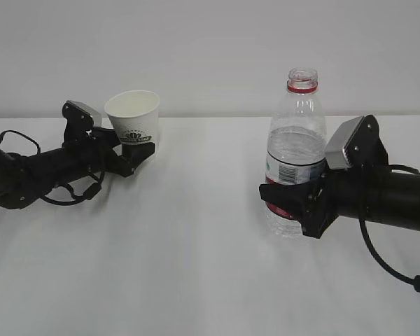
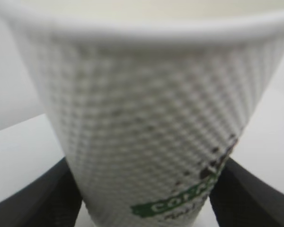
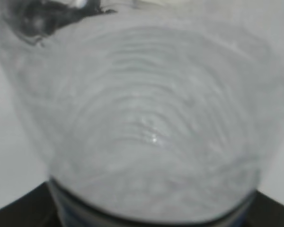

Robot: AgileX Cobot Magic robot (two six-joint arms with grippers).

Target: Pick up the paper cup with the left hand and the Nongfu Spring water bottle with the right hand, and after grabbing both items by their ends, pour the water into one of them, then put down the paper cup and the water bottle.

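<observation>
On the white bench [image 1: 196, 280], the paper cup [image 1: 134, 120] stands far to the left of the Nongfu Spring water bottle [image 1: 295, 150], with open bench surface between them. The left hand [image 1: 42, 171] reaches in low from the left edge, and its claw [image 1: 136, 152] sits around the cup's lower part; in the left wrist view the black fingers [image 2: 42, 201] flank the textured wall of the cup [image 2: 146, 127] at both sides near its base, but whether they press on it or merely bracket it cannot be told. The cup is upright, its green logo facing forward. To the right, the uncapped bottle stands upright with its red neck ring at the top and the water [image 1: 294, 140] filling it to about the shoulder. The right hand [image 1: 385, 196] comes in from the right edge, and its claw [image 1: 287, 203] is clamped on the bottle's lower body, across the red lower part of the label. In the right wrist view the bottle [image 3: 146, 127] fills the picture, blurred.
</observation>
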